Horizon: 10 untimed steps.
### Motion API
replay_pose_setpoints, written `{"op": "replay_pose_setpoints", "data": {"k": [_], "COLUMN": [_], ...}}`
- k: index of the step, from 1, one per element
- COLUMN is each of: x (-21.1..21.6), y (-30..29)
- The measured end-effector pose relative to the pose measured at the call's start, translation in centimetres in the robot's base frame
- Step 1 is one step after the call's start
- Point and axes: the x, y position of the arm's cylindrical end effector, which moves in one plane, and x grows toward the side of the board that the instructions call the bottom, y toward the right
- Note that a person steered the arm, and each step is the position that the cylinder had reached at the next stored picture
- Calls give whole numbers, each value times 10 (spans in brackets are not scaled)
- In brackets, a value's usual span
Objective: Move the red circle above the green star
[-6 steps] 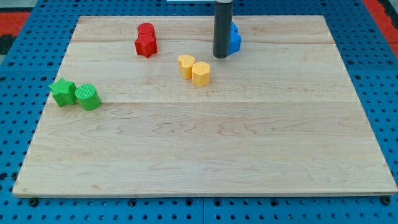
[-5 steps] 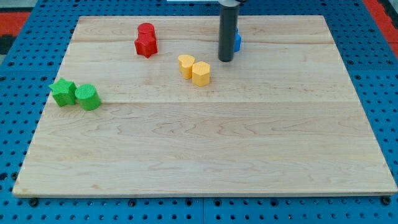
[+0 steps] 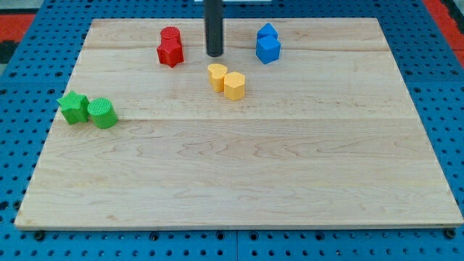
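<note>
The red circle [image 3: 170,34] stands near the view's top left of the wooden board, touching a red star [image 3: 169,52] just below it. The green star [image 3: 73,106] sits at the board's left edge, with a green cylinder [image 3: 103,113] touching its right side. My tip [image 3: 214,54] is on the board to the right of the red blocks, apart from them, and just above the yellow blocks.
A yellow heart [image 3: 217,75] and a yellow hexagon [image 3: 234,85] touch each other below my tip. Two blue blocks [image 3: 267,45] stand together to the tip's right. The board [image 3: 239,167] lies on a blue pegboard.
My tip has moved to the view's left, from in front of the blue blocks to a spot between them and the red blocks. No block has moved.
</note>
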Motion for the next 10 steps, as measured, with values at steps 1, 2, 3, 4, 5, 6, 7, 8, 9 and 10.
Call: {"op": "replay_pose_setpoints", "data": {"k": [1,2,3,4,5,6,7,8,9,10], "x": [-40,-49,6,40,3,-7,49,49,59,107], "y": [-15,-62,-85,-100,-102,-136,-165,-166,-130,-131]}}
